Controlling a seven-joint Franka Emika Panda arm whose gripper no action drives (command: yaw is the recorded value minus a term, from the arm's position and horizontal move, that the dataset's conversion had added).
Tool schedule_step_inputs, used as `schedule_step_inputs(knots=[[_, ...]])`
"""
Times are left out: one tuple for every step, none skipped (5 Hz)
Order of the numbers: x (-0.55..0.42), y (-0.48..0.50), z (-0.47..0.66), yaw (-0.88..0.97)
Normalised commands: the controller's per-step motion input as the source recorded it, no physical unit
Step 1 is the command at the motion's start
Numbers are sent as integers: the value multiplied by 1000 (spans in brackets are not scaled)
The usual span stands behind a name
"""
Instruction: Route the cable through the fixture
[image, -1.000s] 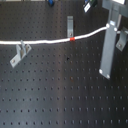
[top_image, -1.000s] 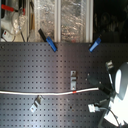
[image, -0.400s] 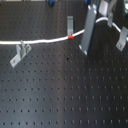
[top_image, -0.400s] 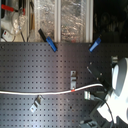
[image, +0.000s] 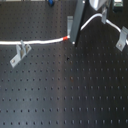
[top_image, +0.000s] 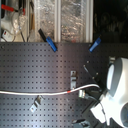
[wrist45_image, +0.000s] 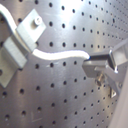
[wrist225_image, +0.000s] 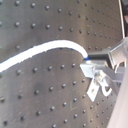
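Note:
In the first exterior view the white cable (image: 42, 42) runs in from the left edge past a low metal bracket (image: 19, 54) to its red band (image: 66, 38). My gripper (image: 74, 42) stands just right of the band, shut on the cable. Beyond it the cable loops down and right toward another bracket (image: 121, 41). In the second exterior view the cable (top_image: 35, 93) arches up and ends at the gripper (top_image: 96, 91). Both wrist views show the cable (wrist45_image: 57, 55) (wrist225_image: 45, 50) entering the shut fingers (wrist45_image: 100, 62); in the first wrist view it passes a bracket (wrist45_image: 27, 35).
More brackets stand on the black perforated board (image: 75, 95) at the back middle (image: 70, 22) and back right (image: 104, 15). In the second exterior view, two blue clamps (top_image: 50, 43) (top_image: 95, 45) sit at the board's far edge, with cluttered shelves behind.
My gripper has moved toward the first exterior view's left, still holding the cable. The red band has shifted slightly left, and the loop behind the gripper has grown.

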Motion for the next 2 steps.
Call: schedule_step_inputs(knots=[[-315, 354, -64, -51], [28, 25, -1, 0]])
